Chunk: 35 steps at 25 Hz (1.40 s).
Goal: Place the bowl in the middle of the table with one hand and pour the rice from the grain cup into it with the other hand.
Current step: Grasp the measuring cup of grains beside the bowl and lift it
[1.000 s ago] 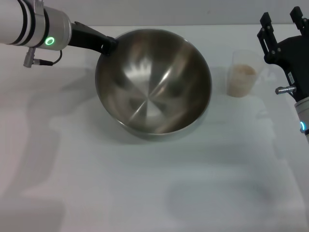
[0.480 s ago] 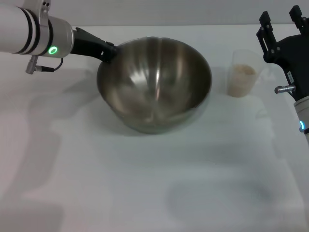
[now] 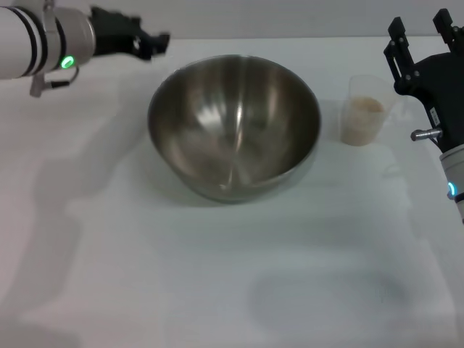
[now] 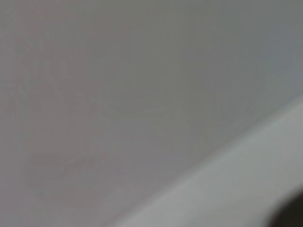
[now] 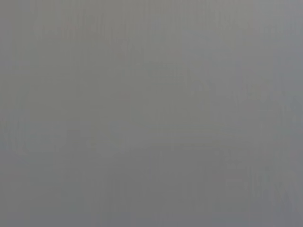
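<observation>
The steel bowl (image 3: 233, 127) stands upright on the white table (image 3: 217, 290), at the middle toward the far side. My left gripper (image 3: 151, 42) is open and empty, just off the bowl's far-left rim and apart from it. The clear grain cup (image 3: 366, 109) stands to the right of the bowl with pale rice (image 3: 362, 122) in its lower half. My right gripper (image 3: 420, 30) is open and empty, raised to the right of the cup, fingers pointing away from me. Both wrist views show only blurred grey surface.
The table's far edge (image 3: 290, 38) runs just behind the bowl and cup. Bare tabletop lies in front of the bowl.
My left gripper let go of the bowl's far-left rim and drew back up and to the left. The bowl settled from tilted to level. The right arm and the cup have not moved.
</observation>
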{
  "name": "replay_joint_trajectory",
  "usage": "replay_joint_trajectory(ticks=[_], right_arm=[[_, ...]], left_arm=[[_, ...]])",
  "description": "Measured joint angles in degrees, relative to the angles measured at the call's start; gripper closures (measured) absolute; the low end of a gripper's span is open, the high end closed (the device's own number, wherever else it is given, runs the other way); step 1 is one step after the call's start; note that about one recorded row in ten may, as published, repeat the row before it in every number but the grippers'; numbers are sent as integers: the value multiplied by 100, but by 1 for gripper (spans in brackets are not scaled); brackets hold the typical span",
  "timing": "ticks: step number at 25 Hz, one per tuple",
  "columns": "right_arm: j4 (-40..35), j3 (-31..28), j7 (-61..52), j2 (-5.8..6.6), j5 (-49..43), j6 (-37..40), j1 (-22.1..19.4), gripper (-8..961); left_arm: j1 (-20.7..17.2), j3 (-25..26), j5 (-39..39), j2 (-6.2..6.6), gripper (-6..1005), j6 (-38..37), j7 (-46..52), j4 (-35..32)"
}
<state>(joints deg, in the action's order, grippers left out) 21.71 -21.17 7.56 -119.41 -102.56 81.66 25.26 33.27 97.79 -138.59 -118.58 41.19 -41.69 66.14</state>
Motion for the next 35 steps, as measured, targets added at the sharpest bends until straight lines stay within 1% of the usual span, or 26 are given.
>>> replay_joint_trajectory(ticks=[1,6,8,10,11,12,16,17,20,21,22,24,25,26,27,28,30,31,35], right_arm=[[3,-1,0,1,0,3,-1,363],[2,-6,0,3,0,8,-9,365],[2,-10,0,3,0,8,-9,366],[0,-27,0,5,0,8,-2,367],[0,-40,0,5,0,9,11,367],[0,-40,0,5,0,9,11,368],[-4,-57,0,11,0,-11,35,370],[-4,-57,0,11,0,-11,35,370],[-1,-78,0,13,21,-34,44,371],[1,-148,-27,14,47,-44,45,372],[1,-148,-27,14,47,-44,45,372],[29,-320,-51,14,56,-82,29,373],[73,-470,-54,14,58,-136,9,373],[131,-628,-57,14,59,-230,-13,374],[204,-823,-56,14,60,-337,-34,374],[252,-974,-55,16,60,-434,-53,375],[355,-1346,-41,18,62,-670,-107,375],[447,-1599,-29,19,63,-825,-179,376],[579,-1699,-26,10,63,-923,-295,378]], left_arm=[[-291,-268,5,0,540,-755,13,245],[-692,-514,4,4,370,-1867,14,448],[-715,-547,5,4,300,-1976,13,444],[-789,-677,4,6,229,-2318,3,436],[-904,-882,-5,12,194,-2893,-20,445],[-904,-882,-5,12,194,-2893,-20,445],[-1113,-1258,21,16,196,-4633,83,395],[-1137,-1348,25,14,196,-5181,179,299],[-1110,-1477,7,11,197,-6158,493,-76],[-1043,-1542,-21,15,198,-6787,812,-440],[-1043,-1542,-21,15,198,-6787,812,-440],[-1002,-1551,-23,19,199,-7123,1115,-692],[-997,-1547,-22,19,199,-7321,1300,-824],[-996,-1576,-26,18,199,-7777,1697,-1089],[-996,-1576,-26,18,200,-7777,1697,-1089],[-995,-1599,-41,19,200,-8043,1928,-1246],[-995,-1620,-63,31,201,-8304,2173,-1431],[-1001,-1611,-143,43,201,-8283,2229,-1491],[-1014,-1516,-414,54,206,-7992,2198,-1502]])
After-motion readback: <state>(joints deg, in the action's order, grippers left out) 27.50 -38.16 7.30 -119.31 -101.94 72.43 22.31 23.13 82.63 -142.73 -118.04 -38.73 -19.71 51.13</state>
